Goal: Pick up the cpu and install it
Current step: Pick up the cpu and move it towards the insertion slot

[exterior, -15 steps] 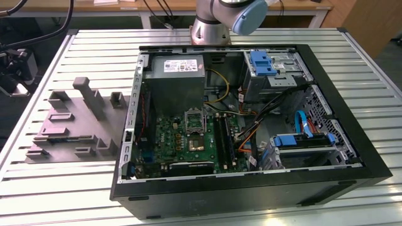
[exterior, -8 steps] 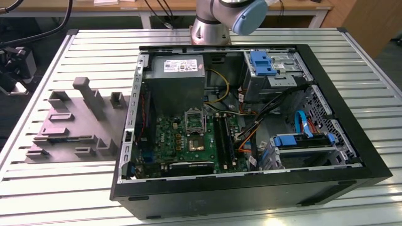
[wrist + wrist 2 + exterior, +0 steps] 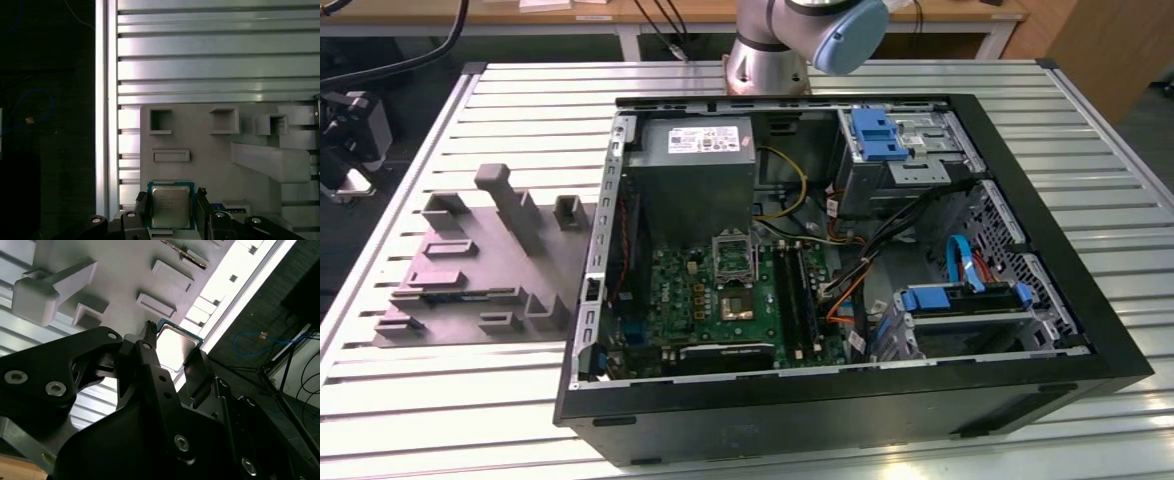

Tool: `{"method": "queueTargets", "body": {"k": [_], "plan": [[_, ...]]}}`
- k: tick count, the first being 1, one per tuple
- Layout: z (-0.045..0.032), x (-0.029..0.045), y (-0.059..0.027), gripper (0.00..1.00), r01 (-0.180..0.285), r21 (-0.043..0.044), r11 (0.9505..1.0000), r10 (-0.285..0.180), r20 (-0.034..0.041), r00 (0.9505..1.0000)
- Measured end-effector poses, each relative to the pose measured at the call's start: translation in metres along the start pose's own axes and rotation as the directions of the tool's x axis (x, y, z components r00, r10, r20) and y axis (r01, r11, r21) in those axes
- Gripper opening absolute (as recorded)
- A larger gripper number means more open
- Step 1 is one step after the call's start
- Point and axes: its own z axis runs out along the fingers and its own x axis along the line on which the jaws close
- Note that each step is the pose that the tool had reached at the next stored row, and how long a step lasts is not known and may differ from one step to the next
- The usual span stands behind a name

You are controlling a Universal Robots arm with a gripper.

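While between jaws, cpu [image 3: 170, 206] over fixture [image 3: 210, 150].

Open computer case [image 3: 854, 405] beside grey fixture plate [image 3: 480, 272] on slatted table [image 3: 534, 95]

Slatted metal table [image 3: 454, 400], ribs running across the exterior view. Open black case [image 3: 787, 425] lies on its side on the slats, from centre out to 4 o'clock; grey moulded plate [image 3: 480, 270] with upright blocks lies flat at 9 o'clock, just beside the case's wall. Arm base [image 3: 767, 65] stands at 12 o'clock, near the case's far edge.
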Motion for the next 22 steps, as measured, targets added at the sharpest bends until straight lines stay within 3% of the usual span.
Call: {"method": "queueTargets", "body": {"k": [22], "plan": [[-0.0249,0.0004,0.0017,0.47,0.000,0.0007,1.0000,0.000,0.0001,1.0000]]}}
